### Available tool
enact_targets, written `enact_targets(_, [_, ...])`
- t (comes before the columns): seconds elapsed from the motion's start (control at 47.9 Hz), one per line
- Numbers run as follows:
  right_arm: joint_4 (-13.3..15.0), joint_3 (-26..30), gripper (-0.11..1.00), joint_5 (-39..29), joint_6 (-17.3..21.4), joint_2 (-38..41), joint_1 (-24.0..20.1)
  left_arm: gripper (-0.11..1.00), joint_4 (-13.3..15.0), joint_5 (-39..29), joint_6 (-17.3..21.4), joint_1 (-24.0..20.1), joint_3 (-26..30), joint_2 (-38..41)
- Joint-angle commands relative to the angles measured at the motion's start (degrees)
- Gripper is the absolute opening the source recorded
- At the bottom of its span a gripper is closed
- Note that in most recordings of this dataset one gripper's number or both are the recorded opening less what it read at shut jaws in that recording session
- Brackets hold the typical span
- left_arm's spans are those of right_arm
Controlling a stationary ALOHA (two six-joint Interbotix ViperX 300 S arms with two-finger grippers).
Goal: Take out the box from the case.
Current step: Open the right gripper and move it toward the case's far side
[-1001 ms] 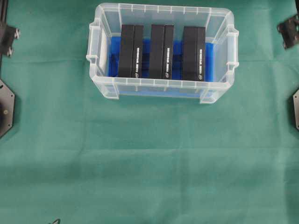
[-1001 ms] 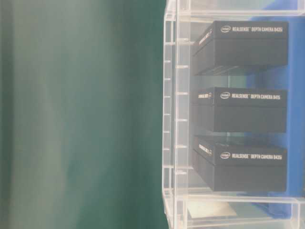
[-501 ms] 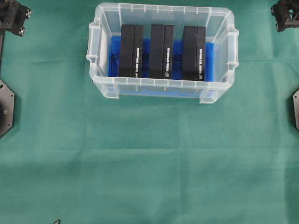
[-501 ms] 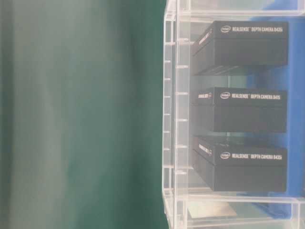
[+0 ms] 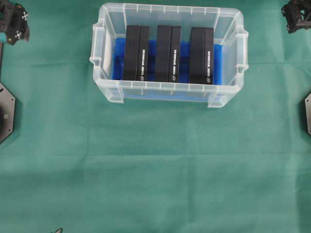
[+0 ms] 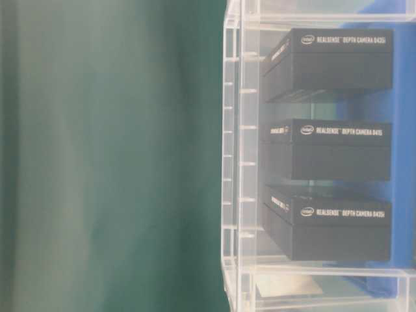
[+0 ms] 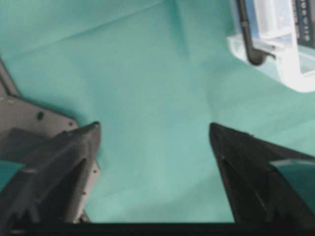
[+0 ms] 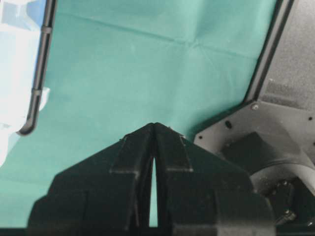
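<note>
Left gripper [image 7: 153, 142] stood spread wide, nothing between its fingers [image 7: 74, 147], over bare green cloth [image 7: 147, 73]; in the overhead view it sat at the upper left corner of the frame [image 5: 14, 24], well apart from the case. Probably opened early so it could drop straight over a box. Right gripper [image 8: 154, 129] was clenched shut on nothing, fingers pressed together with only a sliver of cloth showing lower down; overhead it sat at the upper right corner [image 5: 297, 17], also well clear. Looked parked, out of the way.

Case [image 5: 167, 8] sat in the upper middle of the overhead frame on the cloth-covered table [image 5: 155, 170], clear plastic with a blue lining [image 5: 183, 53] on the floor. A case corner showed at the upper right of the left wrist view [image 7: 275, 59].

Three black boxes stood on edge inside, side by side with gaps between: left box [image 5: 136, 53], middle box [image 5: 168, 53], right box [image 5: 201, 56]. Gaps likely left so fingers can slip down beside a box. All still inside; no box taken out yet. Which box gets taken, can't tell. Left box was nearest the open gripper.
</note>
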State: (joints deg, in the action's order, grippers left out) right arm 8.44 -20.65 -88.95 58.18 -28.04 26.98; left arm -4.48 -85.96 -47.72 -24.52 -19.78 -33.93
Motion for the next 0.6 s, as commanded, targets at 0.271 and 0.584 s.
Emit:
enact_targets(0.271, [-0.88, -0.7, 0.01, 2.2, 0.09, -0.62, 0.09, 0.94, 0.0, 2.55, -0.26, -0.18, 0.53, -0.53])
enact_targets(0.584, [-0.97, -1.93, 0.01, 2.9, 0.09, -1.67, 0.09, 0.94, 0.0, 3.34, -0.7, -0.18, 0.53, -0.53])
